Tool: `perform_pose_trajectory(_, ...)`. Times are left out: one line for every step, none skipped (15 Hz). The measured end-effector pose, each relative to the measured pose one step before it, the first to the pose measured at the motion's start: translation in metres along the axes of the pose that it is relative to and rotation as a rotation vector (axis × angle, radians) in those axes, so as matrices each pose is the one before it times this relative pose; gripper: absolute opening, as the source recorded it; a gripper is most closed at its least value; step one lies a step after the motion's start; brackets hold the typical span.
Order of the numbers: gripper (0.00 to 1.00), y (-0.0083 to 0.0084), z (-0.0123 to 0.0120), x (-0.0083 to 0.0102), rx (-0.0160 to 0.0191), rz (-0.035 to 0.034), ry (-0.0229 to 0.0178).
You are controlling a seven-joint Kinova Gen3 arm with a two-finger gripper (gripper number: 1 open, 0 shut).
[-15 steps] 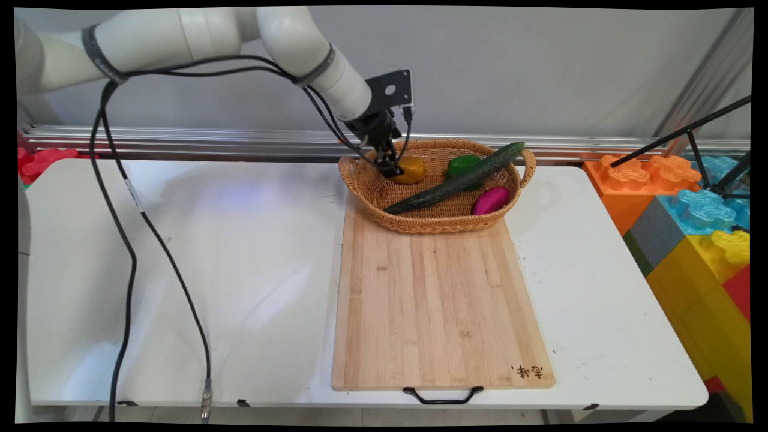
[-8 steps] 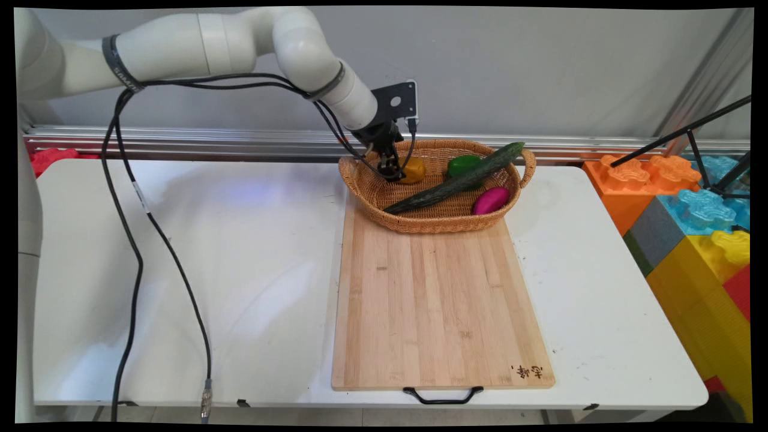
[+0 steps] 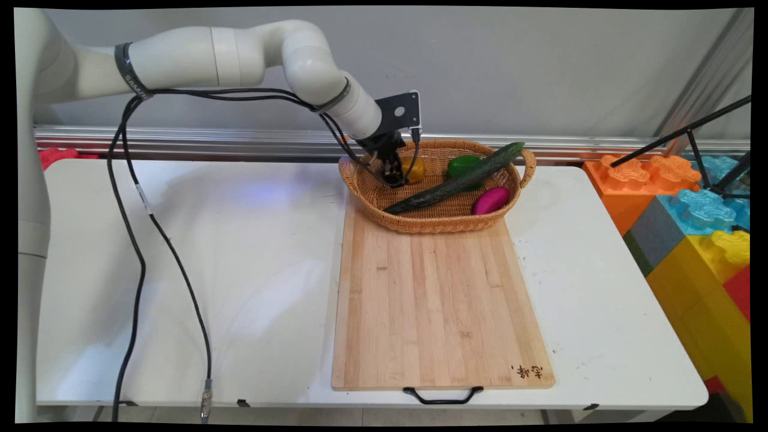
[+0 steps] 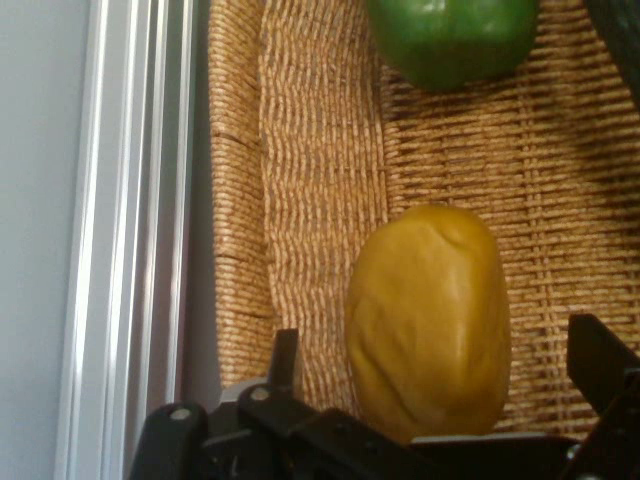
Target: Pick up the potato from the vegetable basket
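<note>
Gripper (image 4: 440, 375) inside wicker basket (image 3: 372, 186), fingers spread apart to either side of yellow pepper (image 4: 430, 315), which lay between them on the basket floor; green pepper (image 4: 452, 35) lay beyond; by appearance a grasp in preparation, closure not yet made.

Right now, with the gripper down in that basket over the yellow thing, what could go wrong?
1. The open gripper straddles the yellow vegetable, which lies close to the basket wall; a finger on that side might catch the weave.
2. The vegetable looks rounded and smooth, so it could slip out as the fingers close.
3. The long cucumber leans on the rim nearby and over the green pepper; bumping the basket could roll it.
</note>
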Motion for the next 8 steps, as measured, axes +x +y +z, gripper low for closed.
perform_pose_trajectory(1.00, 0.00059, 0.00156, -0.00001, 0.00136, -0.00113, 0.00137)
perform_pose_trajectory(1.00, 0.00030, 0.00114, -0.00013, 0.00146, -0.00163, 0.00108)
perform_pose_trajectory(1.00, 0.00045, 0.00165, 0.00008, 0.00194, -0.00197, 0.00199)
perform_pose_trajectory(1.00, 0.00032, 0.00137, 0.00014, 0.00191, -0.00155, 0.00161)
perform_pose_trajectory(1.00, 0.00012, 0.00124, 0.00005, 0.00236, -0.00175, 0.00160)
perform_pose_trajectory(1.00, -0.00005, 0.00110, 0.00020, 0.00246, -0.00181, 0.00211)
perform_pose_trajectory(1.00, -0.00006, 0.00129, 0.00027, 0.00300, -0.00155, 0.00227)
perform_pose_trajectory(0.00, -0.00009, 0.00090, 0.00011, 0.00219, -0.00093, 0.00154)
